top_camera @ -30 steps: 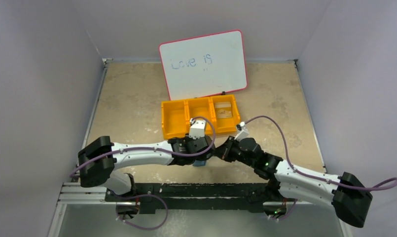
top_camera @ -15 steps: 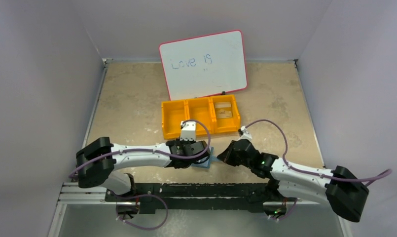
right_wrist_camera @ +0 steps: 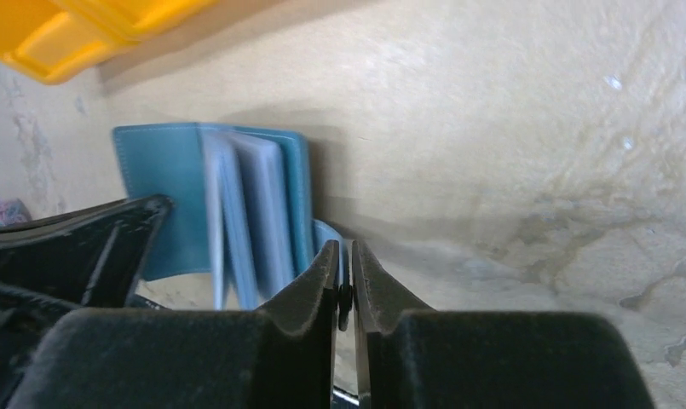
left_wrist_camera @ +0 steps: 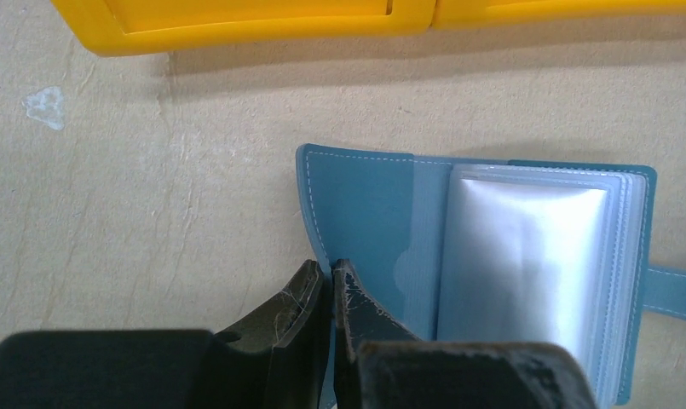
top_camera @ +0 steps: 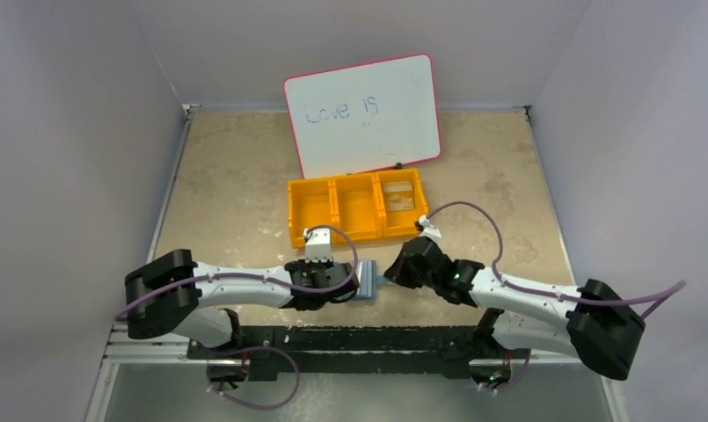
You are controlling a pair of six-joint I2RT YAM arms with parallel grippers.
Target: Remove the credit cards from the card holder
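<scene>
Tabletop [top_camera: 227, 193]: card holder [top_camera: 368, 287] near orange bin [top_camera: 294, 220]

Finding: a robotics test cell in a laboratory; plain pale walls [top_camera: 69, 132] box in a mottled beige counter [top_camera: 236, 185] on three sides; my left arm [top_camera: 244, 280] and right arm [top_camera: 526, 294], white and black, are mounted on a black rail [top_camera: 368, 338] at the near edge; purple cables [top_camera: 473, 215] loop along them; my left tool [left_wrist_camera: 329, 277] and right tool [right_wrist_camera: 343, 256] are black two-finger pincers; props are few and staged: an orange three-compartment bin [top_camera: 291, 211]; a pink-rimmed whiteboard [top_camera: 363, 114] lettered "Love is", leaning at the back.
</scene>
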